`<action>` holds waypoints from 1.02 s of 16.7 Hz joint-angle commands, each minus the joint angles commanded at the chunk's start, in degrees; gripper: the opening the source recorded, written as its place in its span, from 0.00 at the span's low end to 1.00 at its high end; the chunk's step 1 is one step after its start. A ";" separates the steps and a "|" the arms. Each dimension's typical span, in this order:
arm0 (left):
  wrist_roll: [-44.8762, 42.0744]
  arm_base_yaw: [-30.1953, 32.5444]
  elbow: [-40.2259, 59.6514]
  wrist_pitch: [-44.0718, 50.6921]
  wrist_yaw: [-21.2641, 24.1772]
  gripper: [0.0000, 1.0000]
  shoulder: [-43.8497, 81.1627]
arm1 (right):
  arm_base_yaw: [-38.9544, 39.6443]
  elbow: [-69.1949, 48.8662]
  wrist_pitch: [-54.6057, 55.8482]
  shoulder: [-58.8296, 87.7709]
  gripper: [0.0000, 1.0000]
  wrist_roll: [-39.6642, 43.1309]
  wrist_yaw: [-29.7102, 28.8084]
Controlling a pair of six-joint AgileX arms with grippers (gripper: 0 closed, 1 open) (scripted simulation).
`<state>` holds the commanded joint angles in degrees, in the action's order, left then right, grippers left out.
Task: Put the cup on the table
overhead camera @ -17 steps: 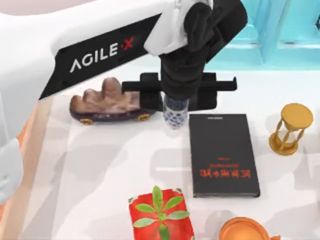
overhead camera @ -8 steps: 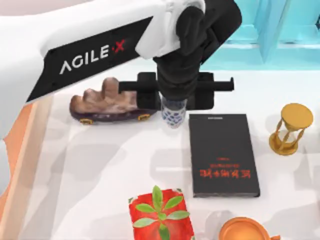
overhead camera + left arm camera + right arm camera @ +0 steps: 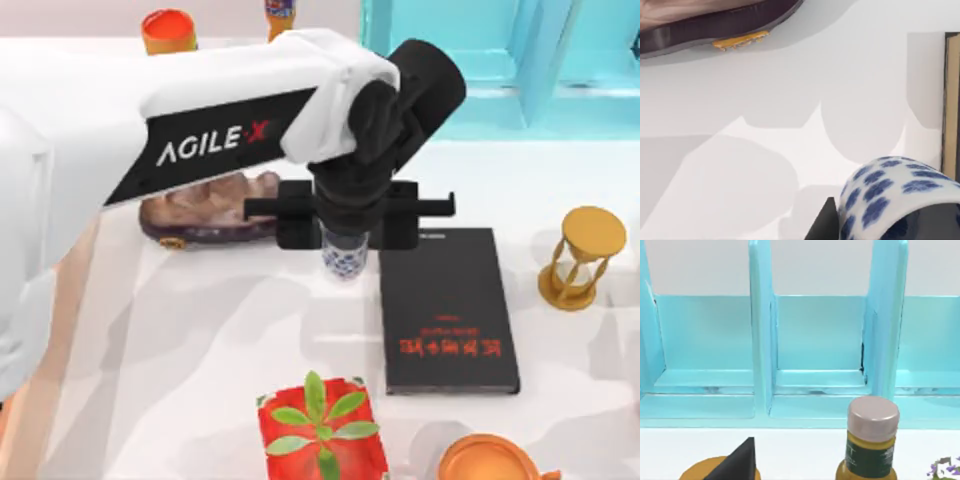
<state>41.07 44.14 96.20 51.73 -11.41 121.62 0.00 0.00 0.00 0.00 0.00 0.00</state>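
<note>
My left gripper (image 3: 347,238) is shut on the cup (image 3: 346,260), a small white cylinder with a blue pattern. It points down over the white table (image 3: 220,330), just left of the black book's far corner. In the left wrist view the cup (image 3: 890,195) sits close by, with one dark fingertip (image 3: 823,225) against its side. I cannot tell whether its base touches the tabletop. One dark fingertip (image 3: 737,460) of my right gripper shows in the right wrist view, facing the teal shelf.
The black book (image 3: 448,310) lies right of the cup and a brown rock ornament on a dark stand (image 3: 205,215) left of it. A gold hourglass (image 3: 580,258) stands far right. A red box (image 3: 322,432) and an orange cup (image 3: 492,462) sit at the front. A teal shelf (image 3: 500,60) runs along the back.
My left arm has shifted a little toward the table's front with the cup still in its grip. The arm's white link has swung down, uncovering an orange canister at the back.
</note>
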 joint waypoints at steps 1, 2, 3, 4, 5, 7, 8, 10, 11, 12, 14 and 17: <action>0.00 0.00 0.00 0.00 0.00 0.00 0.00 | 0.00 0.00 0.00 0.00 1.00 0.00 0.00; 0.00 0.00 0.00 0.00 0.00 0.00 0.00 | 0.00 0.00 0.00 0.00 1.00 0.00 0.00; 0.00 0.00 0.00 0.00 0.00 0.00 0.00 | 0.00 0.00 0.00 0.00 1.00 0.00 0.00; 0.00 0.00 0.00 0.00 0.00 0.08 0.00 | 0.00 0.00 0.00 0.00 1.00 0.00 0.00; 0.00 0.00 0.00 0.00 0.00 0.15 0.00 | 0.00 0.00 0.00 0.00 1.00 0.00 0.00; 0.00 0.00 0.00 0.00 0.00 0.30 0.00 | 0.00 0.00 0.00 0.00 1.00 0.00 0.00; 0.00 0.00 0.00 0.00 0.00 0.38 0.00 | 0.00 0.00 0.00 0.00 1.00 0.00 0.00; 0.00 0.00 0.00 0.00 0.00 0.53 0.00 | 0.00 0.00 0.00 0.00 1.00 0.00 0.00; 0.00 0.00 0.00 0.00 0.00 0.60 0.00 | 0.00 0.00 0.00 0.00 1.00 0.00 0.00; 0.00 0.00 0.00 0.00 0.00 0.68 0.00 | 0.00 0.00 0.00 0.00 1.00 0.00 0.00; 0.00 0.00 0.00 0.00 0.00 0.83 0.00 | 0.00 0.00 0.00 0.00 1.00 0.00 0.00; 0.00 0.00 0.00 0.00 0.00 1.00 0.00 | 0.00 0.00 0.00 0.00 1.00 0.00 0.00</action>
<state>41.07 44.14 96.20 51.73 -11.41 121.62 0.00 0.00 0.00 0.00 0.00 0.00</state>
